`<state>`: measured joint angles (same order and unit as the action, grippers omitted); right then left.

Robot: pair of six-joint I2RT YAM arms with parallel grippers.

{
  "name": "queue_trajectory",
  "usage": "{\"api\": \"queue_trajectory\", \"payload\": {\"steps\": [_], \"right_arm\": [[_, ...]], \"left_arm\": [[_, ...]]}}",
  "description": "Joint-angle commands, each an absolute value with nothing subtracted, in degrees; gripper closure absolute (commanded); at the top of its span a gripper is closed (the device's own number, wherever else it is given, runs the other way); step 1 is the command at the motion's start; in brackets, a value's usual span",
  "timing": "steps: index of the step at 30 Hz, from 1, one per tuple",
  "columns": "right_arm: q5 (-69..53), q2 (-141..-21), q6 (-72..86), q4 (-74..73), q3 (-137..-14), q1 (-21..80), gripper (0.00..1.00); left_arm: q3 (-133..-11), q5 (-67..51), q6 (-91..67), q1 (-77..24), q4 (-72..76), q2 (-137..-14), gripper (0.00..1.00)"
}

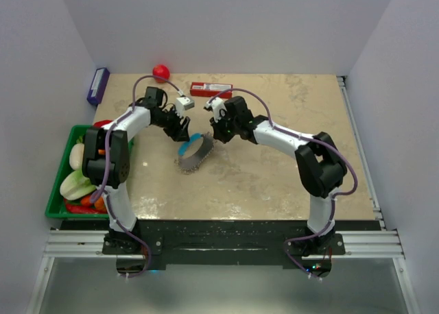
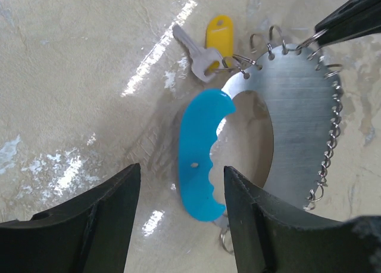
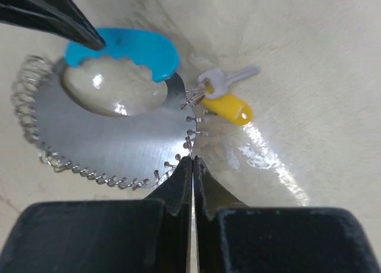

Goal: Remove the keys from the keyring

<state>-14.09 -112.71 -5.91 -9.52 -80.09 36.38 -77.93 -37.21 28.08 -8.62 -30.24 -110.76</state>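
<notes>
The left gripper (image 2: 181,177) stands with fingers apart astride the blue grip (image 2: 199,154). The right gripper (image 3: 192,166) is pinched together on the rim of the keyring (image 2: 297,100), which is held up left of the middle of the desk (image 1: 288,184). It's one steel plate, stiff and probably slippery, so I'd take it by that grip. One light silver key (image 2: 191,53), one yellow tag (image 2: 218,36), many tiny wire loops (image 3: 24,100).

Brushed-metal keyring (image 2: 297,106), glossy blue plastic grip (image 2: 199,160), smooth yellow plastic key tag (image 2: 218,34)

A silver keyring (image 2: 297,94) with a blue grip (image 2: 202,154) is held up off the counter (image 2: 71,76) by the right claw, a yellow-tagged key (image 2: 190,49) hung at its far edge; the left claw (image 2: 178,177) is spread astride the grip.
</notes>
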Motion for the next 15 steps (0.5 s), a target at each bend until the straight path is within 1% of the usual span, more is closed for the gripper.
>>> {"api": "queue_trajectory", "payload": {"steps": [1,6,10,15], "right_arm": [[-12.7,-104.3,-11.6,-4.9,-78.8,36.6,1.00],[-11.6,-100.2,-15.3,-4.0,-76.2,36.7,1.00],[-10.5,-95.7,-20.1,-2.5,-73.0,37.1,1.00],[-10.1,-89.9,-25.1,-2.5,-70.5,37.2,1.00]], "left_arm": [[-80.6,-43.8,28.7,-7.9,-31.9,-107.5,0.37],[-84.2,-50.3,29.4,-7.9,-35.9,-108.9,0.37],[-87.0,-57.5,31.6,-7.9,-40.3,-109.5,0.36],[-89.1,-61.1,33.0,-7.9,-42.1,-109.4,0.30]]}}
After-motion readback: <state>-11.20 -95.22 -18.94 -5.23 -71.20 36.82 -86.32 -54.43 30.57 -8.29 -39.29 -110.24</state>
